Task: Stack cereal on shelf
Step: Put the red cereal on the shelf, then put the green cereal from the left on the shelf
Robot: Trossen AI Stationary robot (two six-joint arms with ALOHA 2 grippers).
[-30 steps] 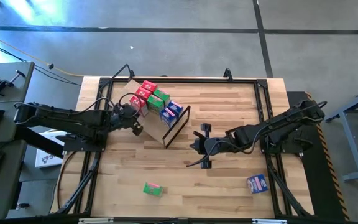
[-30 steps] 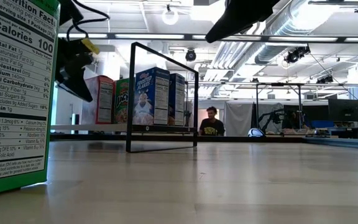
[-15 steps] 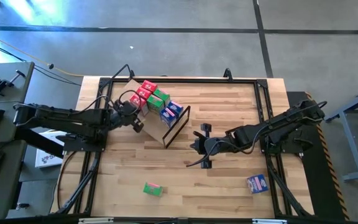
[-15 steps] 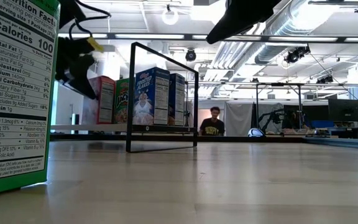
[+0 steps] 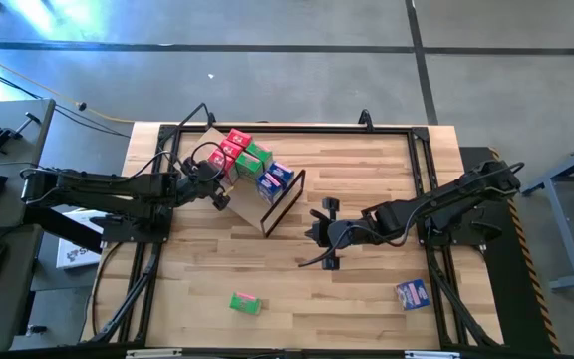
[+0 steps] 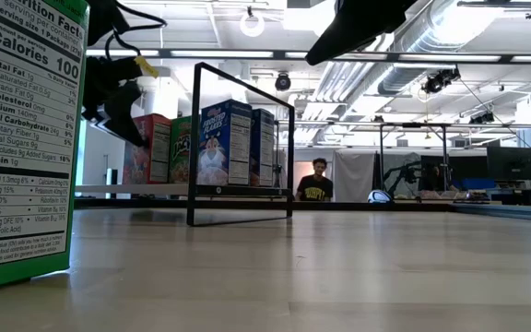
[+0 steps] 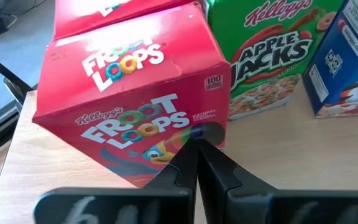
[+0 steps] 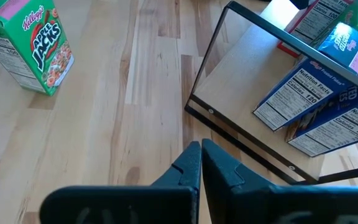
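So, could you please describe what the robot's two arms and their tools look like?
Both arms are dark, slender and jointed, with black cables looping along them. The left tool and the right tool are each a black pair of narrow, tapering fingers on a dark crossbar. A small yellow tag shows near the left wrist in the low view.

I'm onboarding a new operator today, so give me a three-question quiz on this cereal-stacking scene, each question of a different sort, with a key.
1. True or false: the left gripper is shut, with its tips against the red Froot Loops box on the shelf.
2. How many cereal boxes stand on the bare table, off the shelf?
A) none B) two C) five
3. Fill in: the right gripper is shut and hangs over the ____, near the shelf's dark metal frame.

Key: 1 true. 2 B: the green box and the blue box. 3 table.
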